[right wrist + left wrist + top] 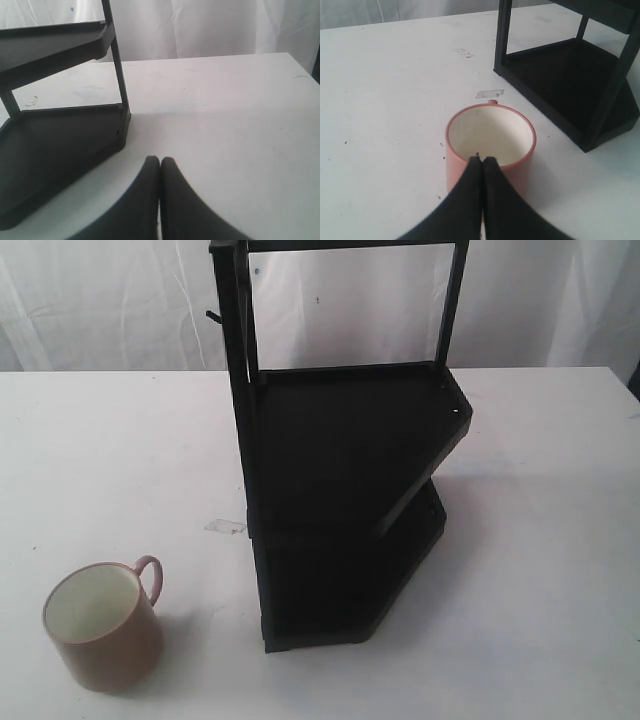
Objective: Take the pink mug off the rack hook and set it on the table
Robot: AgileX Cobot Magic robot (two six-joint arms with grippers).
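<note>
- One mug, exterior view: the pink mug (103,625) is standing upright on the table (100,430), left of the black rack (340,510) and apart from it. The rack hook (211,314), high on the post, is carrying nothing. You are looking at a placement that reads as finished. Neither gripper is showing here.
- Exterior view, looks: the mug is showing a dusty-pink outside, a cream inside, and a small loop handle turned toward the rack. A scrap of clear tape (225,526) is lying between mug and rack.
- Left wrist view: the left gripper (482,161) is sitting with its fingers pressed together, holding nothing. Its tips are overlapping the mug's (487,131) near rim, and you cannot tell whether they are touching it.
- Left wrist view, advice: if you are clearing out, be rising straight off the mug before swinging aside, so the tips are not clipping the rim and sliding or tipping it. The mouth is facing up, round and empty, with the handle (492,102) peeking over the far side.
- Right wrist view: the right gripper (160,161) is also pinched together and empty, hanging over bare table beside the rack's bottom shelf. No mug is showing here. Be keeping this arm off the rack post.
</note>
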